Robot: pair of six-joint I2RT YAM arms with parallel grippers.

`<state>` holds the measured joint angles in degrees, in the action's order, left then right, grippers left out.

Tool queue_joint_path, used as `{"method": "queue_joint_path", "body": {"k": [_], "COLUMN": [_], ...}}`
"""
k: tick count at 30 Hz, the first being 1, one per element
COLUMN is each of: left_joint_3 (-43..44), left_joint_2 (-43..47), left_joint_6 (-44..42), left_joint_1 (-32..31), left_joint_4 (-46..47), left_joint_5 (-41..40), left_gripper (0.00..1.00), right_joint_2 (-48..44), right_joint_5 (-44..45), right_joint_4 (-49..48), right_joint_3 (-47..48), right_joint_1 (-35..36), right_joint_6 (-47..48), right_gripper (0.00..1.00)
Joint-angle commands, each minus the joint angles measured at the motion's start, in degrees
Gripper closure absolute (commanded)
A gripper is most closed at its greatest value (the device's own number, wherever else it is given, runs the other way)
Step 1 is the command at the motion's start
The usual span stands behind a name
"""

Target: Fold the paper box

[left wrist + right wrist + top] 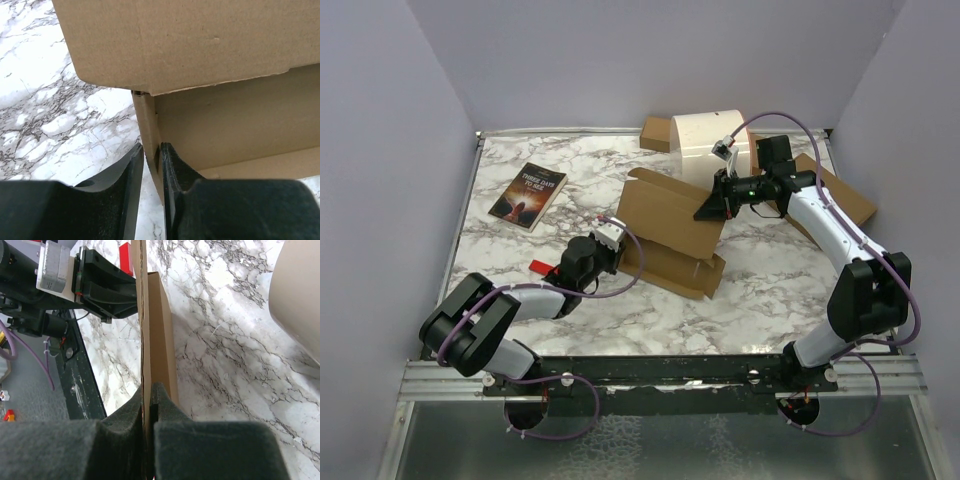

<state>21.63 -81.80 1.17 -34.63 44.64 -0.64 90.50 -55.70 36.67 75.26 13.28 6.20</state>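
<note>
The paper box (670, 225), plain brown cardboard, sits half folded in the middle of the marble table, its lid panel raised at a slant. My right gripper (705, 212) holds that panel's far right edge. In the right wrist view its fingers (149, 390) are pressed flat on the thin cardboard sheet (160, 315). My left gripper (620, 245) is at the box's left end. In the left wrist view its jaws (151, 150) straddle the upright side wall (145, 120); the right finger touches it and marble shows in a gap by the left finger. The lid (200, 40) hangs above.
A book (528, 195) lies at the back left. A white roll (710, 145) and a brown cardboard piece (655, 133) stand at the back; more flat cardboard (845, 200) lies under the right arm. A small red item (540, 267) sits by the left arm.
</note>
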Motion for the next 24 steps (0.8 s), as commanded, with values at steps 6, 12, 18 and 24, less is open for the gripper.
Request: {"method": "queue_joint_path", "body": {"k": [6, 12, 18, 24], "left_joint_3": [-0.5, 0.0, -0.4, -0.2], "left_joint_2": [-0.4, -2.9, -3.2, -2.5], "left_joint_6": [0.7, 0.9, 0.1, -0.9], "left_joint_1": [-0.4, -0.4, -0.4, -0.4], "left_joint_4": [0.3, 1.4, 0.8, -1.8], "left_joint_5": [0.0, -1.5, -4.2, -5.5], "left_gripper": [0.75, 0.76, 1.00, 1.00], "right_joint_2": [1.4, 1.4, 1.3, 1.4], "right_joint_5": [1.4, 1.6, 2.1, 2.0], "right_joint_4": [0.3, 0.3, 0.2, 0.1], "right_joint_3": [-0.1, -0.1, -0.2, -0.2], "right_joint_1": [0.3, 0.3, 0.3, 0.3], "right_joint_6": [0.5, 0.4, 0.3, 0.2], "right_gripper": [0.99, 0.99, 0.99, 0.99]}}
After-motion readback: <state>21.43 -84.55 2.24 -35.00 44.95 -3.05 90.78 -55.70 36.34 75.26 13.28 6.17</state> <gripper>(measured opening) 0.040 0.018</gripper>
